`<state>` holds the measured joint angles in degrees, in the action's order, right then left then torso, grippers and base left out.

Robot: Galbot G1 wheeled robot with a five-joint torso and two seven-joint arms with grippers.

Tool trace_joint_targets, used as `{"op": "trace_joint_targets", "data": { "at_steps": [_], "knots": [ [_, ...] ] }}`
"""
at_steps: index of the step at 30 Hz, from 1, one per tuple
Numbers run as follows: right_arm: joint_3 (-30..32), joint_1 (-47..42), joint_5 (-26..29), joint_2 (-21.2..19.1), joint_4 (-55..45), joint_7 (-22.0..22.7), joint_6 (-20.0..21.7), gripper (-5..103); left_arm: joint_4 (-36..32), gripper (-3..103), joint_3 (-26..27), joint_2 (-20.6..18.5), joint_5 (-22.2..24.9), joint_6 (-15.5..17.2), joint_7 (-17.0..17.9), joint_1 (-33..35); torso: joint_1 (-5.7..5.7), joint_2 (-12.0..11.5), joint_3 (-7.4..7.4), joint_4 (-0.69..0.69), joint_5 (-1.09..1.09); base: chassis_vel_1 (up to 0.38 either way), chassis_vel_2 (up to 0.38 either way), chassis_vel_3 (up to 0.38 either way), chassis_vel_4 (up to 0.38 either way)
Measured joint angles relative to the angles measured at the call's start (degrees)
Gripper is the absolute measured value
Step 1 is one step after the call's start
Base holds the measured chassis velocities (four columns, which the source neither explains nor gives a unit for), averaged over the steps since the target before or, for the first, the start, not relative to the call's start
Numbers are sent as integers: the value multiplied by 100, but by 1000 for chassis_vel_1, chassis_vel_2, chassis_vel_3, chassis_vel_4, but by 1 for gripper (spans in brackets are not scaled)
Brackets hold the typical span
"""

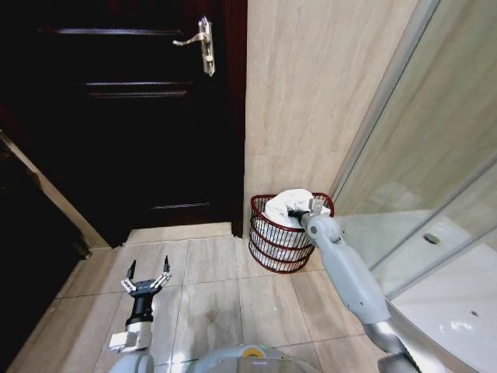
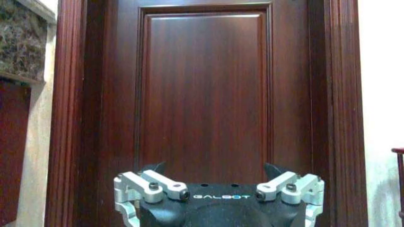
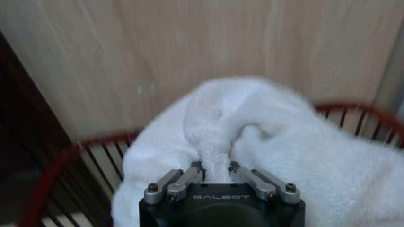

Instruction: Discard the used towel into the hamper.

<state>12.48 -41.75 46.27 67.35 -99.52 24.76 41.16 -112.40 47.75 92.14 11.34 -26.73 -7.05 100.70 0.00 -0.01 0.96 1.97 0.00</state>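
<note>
The hamper [image 1: 272, 250], a dark red wire basket, stands on the floor against the tiled wall to the right of the door. A white towel [image 1: 281, 205] bulges out of its top. My right gripper [image 1: 296, 211] reaches over the hamper's rim and is shut on a fold of the towel. In the right wrist view the gripper [image 3: 215, 166] pinches a ridge of the towel [image 3: 284, 142], with the hamper's red rim [image 3: 50, 170] curving behind and below it. My left gripper [image 1: 147, 273] hangs open low over the floor tiles, facing the door [image 2: 205, 94].
A dark wooden door [image 1: 140, 116] with a metal handle [image 1: 203, 43] fills the left. A beige tiled wall [image 1: 311, 93] rises behind the hamper. A glass shower partition [image 1: 435, 155] runs along the right. Floor tiles [image 1: 210, 295] lie open between my arms.
</note>
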Motion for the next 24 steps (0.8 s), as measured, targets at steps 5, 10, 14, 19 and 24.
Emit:
{"op": "trace_joint_targets", "data": {
  "at_steps": [5,10,14,19,24],
  "knots": [
    [240,-454,68,-269,-1193,272,-95,41,28,100,1,0,10,24,0,-49,0,0,-1,0,0,0,0,0,0],
    [527,-502,-140,-532,-1600,-254,-239,58,67,100,-5,0,-4,25,1,-56,0,0,-1,-5,-1,0,0,0,0],
    [349,120,-178,-453,-743,-683,-639,74,70,100,-22,2,-74,27,0,-68,0,0,-1,1,-2,0,0,0,0],
    [-159,746,-222,-106,577,-614,-760,90,58,100,2,0,-113,103,-9,-111,0,0,0,2,-2,0,0,0,0],
    [-336,820,-132,55,1071,-209,-345,100,70,100,67,0,-106,147,-11,-170,0,0,0,2,-2,0,0,0,0]
  ]
}}
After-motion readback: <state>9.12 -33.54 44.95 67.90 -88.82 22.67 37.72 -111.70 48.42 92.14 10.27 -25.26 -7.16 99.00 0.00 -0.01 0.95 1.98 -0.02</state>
